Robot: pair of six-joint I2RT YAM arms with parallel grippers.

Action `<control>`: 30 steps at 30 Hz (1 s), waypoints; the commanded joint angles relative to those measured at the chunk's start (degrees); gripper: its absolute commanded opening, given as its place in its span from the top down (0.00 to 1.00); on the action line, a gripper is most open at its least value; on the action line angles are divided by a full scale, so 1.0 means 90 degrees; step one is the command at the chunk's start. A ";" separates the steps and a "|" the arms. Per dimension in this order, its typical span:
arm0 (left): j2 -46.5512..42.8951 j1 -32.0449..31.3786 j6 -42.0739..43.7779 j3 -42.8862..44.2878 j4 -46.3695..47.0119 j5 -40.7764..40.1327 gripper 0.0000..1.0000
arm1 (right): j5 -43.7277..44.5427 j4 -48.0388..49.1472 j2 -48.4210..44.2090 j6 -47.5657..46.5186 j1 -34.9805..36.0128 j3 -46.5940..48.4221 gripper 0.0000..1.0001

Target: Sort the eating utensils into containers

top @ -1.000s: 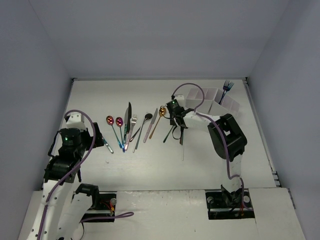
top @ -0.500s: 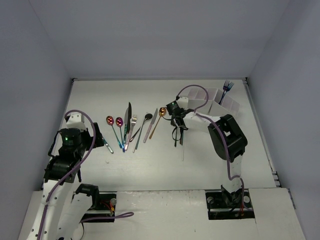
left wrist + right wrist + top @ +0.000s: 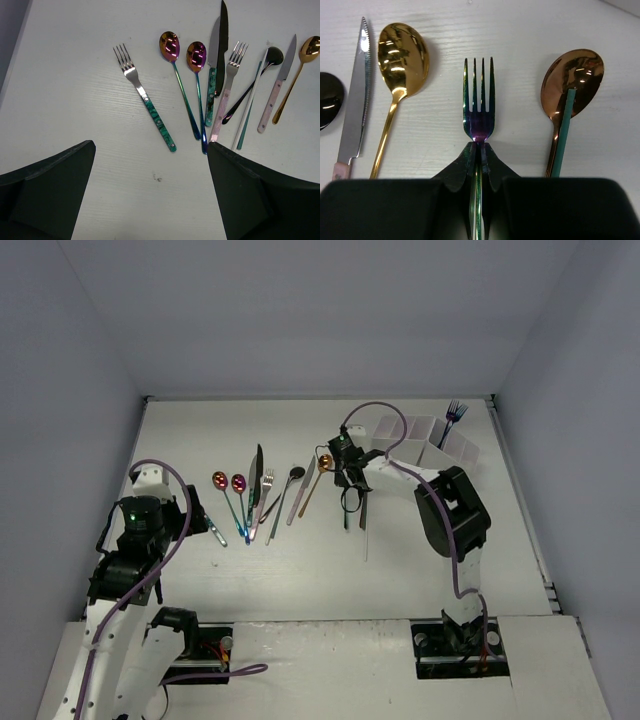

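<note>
Well to the left of the gold spoon (image 3: 310, 47), the left gripper (image 3: 151, 145) hovers over the white worktop (image 3: 300, 570) with its jaws spread wide and nothing between them. A green-handled fork (image 3: 145, 100) lies just beneath it. Between that fork and the gold spoon, lying side by side, are two rainbow spoons (image 3: 170, 45), a black knife (image 3: 221, 45), a pink-handled fork (image 3: 230, 75), a black spoon (image 3: 274, 54) and a pink-handled knife (image 3: 280, 80). Just right of the gold spoon, the right gripper (image 3: 478, 150) has its jaws pinching the neck of an iridescent fork (image 3: 478, 115), tines pointing away from the wrist. Right of that lies a copper spoon (image 3: 572, 75) with a teal stick (image 3: 562, 135) across its bowl. Farther right and back sit the white containers (image 3: 420, 435), a blue fork (image 3: 455, 415) standing in a right-hand compartment.
</note>
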 commanded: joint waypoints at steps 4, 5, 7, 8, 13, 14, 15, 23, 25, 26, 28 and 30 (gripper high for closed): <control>0.0031 -0.0023 0.0052 0.0152 0.0314 -0.0036 0.07 | 0.0004 0.0486 -0.1508 -0.0843 -0.0044 0.0366 1.00; 0.0023 -0.0023 0.0052 0.0152 0.0314 -0.0045 0.07 | 0.0034 0.0544 -0.1654 -0.0894 -0.0093 0.0366 1.00; 0.0022 -0.0022 0.0052 0.0152 0.0314 -0.0046 0.07 | 0.0224 0.0721 -0.2124 -0.1034 -0.0254 0.0324 1.00; 0.0029 -0.0016 0.0052 0.0152 0.0314 -0.0046 0.07 | 0.0306 0.0828 -0.2308 -0.1153 -0.0385 0.0298 1.00; 0.0031 -0.0017 0.0051 0.0152 0.0314 -0.0043 0.07 | 0.0897 0.1622 -0.3178 -0.1743 -0.1200 0.0099 1.00; 0.0031 -0.0020 0.0052 0.0152 0.0314 -0.0039 0.07 | 0.1017 0.1783 -0.3366 -0.1806 -0.1430 -0.0008 1.00; 0.0033 -0.0013 0.0052 0.0152 0.0317 -0.0044 0.07 | 0.1101 0.2029 -0.3484 -0.1828 -0.1623 -0.0127 1.00; 0.0047 -0.0013 0.0052 0.0152 0.0334 -0.0043 0.07 | 0.1333 0.4274 -0.3627 -0.1912 -0.2972 -0.0818 1.00; 0.0063 -0.0013 0.0054 0.0152 0.0334 -0.0041 0.07 | 0.1322 0.4718 -0.3409 -0.1954 -0.3252 -0.0859 1.00; 0.0071 -0.0013 0.0061 0.0152 0.0334 -0.0056 0.07 | 0.1307 0.4823 -0.3332 -0.1987 -0.3351 -0.0841 1.00; 0.0104 -0.0021 0.0059 0.0152 0.0334 -0.0046 0.07 | 0.1295 0.5076 -0.2956 -0.2130 -0.3427 -0.0695 1.00; 0.0133 -0.0013 0.0056 0.0152 0.0343 -0.0055 0.07 | 0.1288 0.5294 -0.2695 -0.2287 -0.3476 -0.0617 1.00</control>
